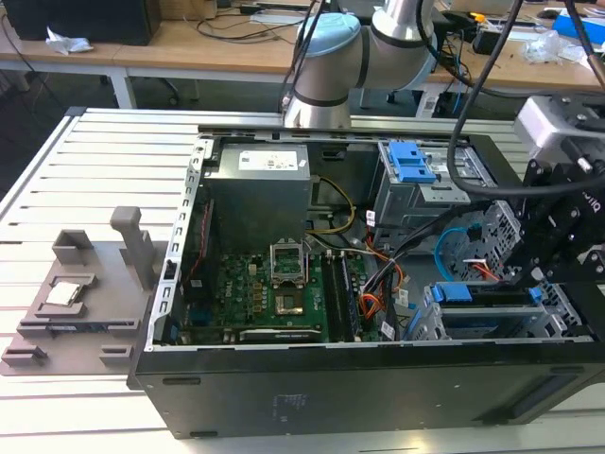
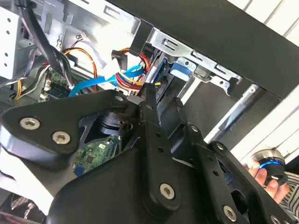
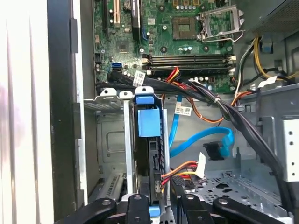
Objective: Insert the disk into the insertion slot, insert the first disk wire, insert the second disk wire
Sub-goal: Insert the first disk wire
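The disk (image 3: 148,122), framed in its blue bracket, stands on edge inside the insertion slot (image 3: 111,140), the perforated silver cage at the case's front; in the exterior view the disk (image 1: 480,316) lies in the cage (image 1: 433,331) at the lower right. A black, red and orange wire bundle (image 3: 180,171) runs to the disk's edge. The second disk wire (image 3: 202,138), a flat light-blue cable, curves in a loop beside the cage with its connector (image 3: 213,150) hanging free. My gripper (image 2: 142,99) hovers just over the disk's wire end, open, with nothing visible between the tips.
The open black tower case (image 1: 284,378) lies on a slatted white table (image 1: 85,170), showing the motherboard (image 1: 255,293) and power supply (image 1: 260,184). A taller grey bay with a blue latch (image 1: 412,163) stands behind the cage. A grey fixture (image 1: 80,303) sits at the exterior view's left. A hand (image 2: 267,173) holds a knob.
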Robot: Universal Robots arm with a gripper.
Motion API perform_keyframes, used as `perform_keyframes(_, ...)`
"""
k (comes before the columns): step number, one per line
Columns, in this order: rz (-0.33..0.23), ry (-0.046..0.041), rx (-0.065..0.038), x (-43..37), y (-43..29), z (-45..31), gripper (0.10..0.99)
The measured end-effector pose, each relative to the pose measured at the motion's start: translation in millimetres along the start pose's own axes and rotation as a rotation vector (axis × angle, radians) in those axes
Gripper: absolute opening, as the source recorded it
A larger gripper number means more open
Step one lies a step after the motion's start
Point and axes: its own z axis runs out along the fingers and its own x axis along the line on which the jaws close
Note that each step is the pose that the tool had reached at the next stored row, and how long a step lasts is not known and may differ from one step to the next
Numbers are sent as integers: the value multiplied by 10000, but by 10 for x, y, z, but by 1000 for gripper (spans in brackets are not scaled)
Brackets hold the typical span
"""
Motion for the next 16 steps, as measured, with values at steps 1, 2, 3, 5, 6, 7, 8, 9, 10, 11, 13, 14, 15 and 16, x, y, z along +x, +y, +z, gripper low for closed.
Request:
perform_keyframes(1,-1,-1,0,-4,3,-51,318)
perform_keyframes(2,0,-1,0,-8,6,-108,318)
perform_keyframes(3,0,-1,0,-11,8,-137,318)
perform_keyframes(5,0,-2,0,-15,10,-174,318)
perform_keyframes(6,0,-2,0,-16,10,-180,318)
perform_keyframes(7,-1,-3,0,-17,11,-183,318)
perform_keyframes(8,-1,-3,0,-18,11,-186,302)
perform_keyframes(9,0,-1,0,-18,11,-188,239)
perform_keyframes(10,0,-1,0,-18,11,-189,239)
perform_keyframes(11,-1,-2,0,-18,11,-190,173)
perform_keyframes(13,-1,-1,0,-18,11,-195,106)
perform_keyframes(14,-1,-2,0,-18,11,-195,106)
perform_keyframes(15,-1,-1,0,-18,11,-197,106)
perform_keyframes(16,-1,-2,0,-18,11,-198,106)
